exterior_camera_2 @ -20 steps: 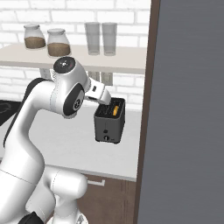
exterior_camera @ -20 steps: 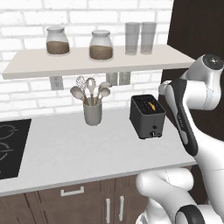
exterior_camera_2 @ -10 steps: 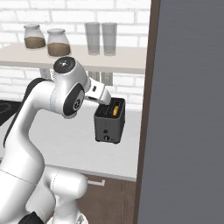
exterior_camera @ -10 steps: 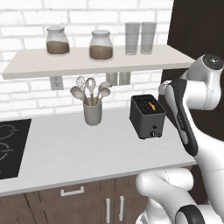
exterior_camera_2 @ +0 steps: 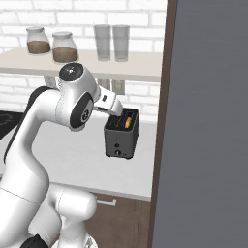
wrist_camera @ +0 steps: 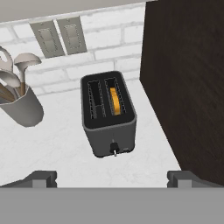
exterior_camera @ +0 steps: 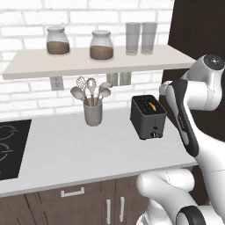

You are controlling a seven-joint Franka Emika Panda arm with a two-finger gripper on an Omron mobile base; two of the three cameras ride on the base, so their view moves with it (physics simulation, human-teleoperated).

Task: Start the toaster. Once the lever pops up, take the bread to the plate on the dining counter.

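in the hand view we look down on the toaster (wrist_camera: 108,114), standing upright on the white kitchen counter (wrist_camera: 61,144), with its knob (wrist_camera: 114,148) on the face turned toward six o'clock. the bread (wrist_camera: 114,100) sits on edge in the slot on the three o'clock side, its golden top showing; the slot at nine o'clock holds nothing that we can see. our gripper (wrist_camera: 112,177) hangs above the counter, well apart from the toaster, its two finger tips (wrist_camera: 41,178) spread as wide as they go, with nothing between them.

at nine o'clock of the toaster stands a grey utensil cup (wrist_camera: 20,106) with spoons, near but apart. a dark cabinet wall (wrist_camera: 183,83) rises at three o'clock, and two wall outlets (wrist_camera: 59,36) sit at eleven o'clock on the white brick.

in the left base view the toaster (exterior_camera: 148,117) stands at three o'clock of the cup (exterior_camera: 93,113), below a shelf (exterior_camera: 96,63) with jars (exterior_camera: 101,45) and glasses (exterior_camera: 140,38).
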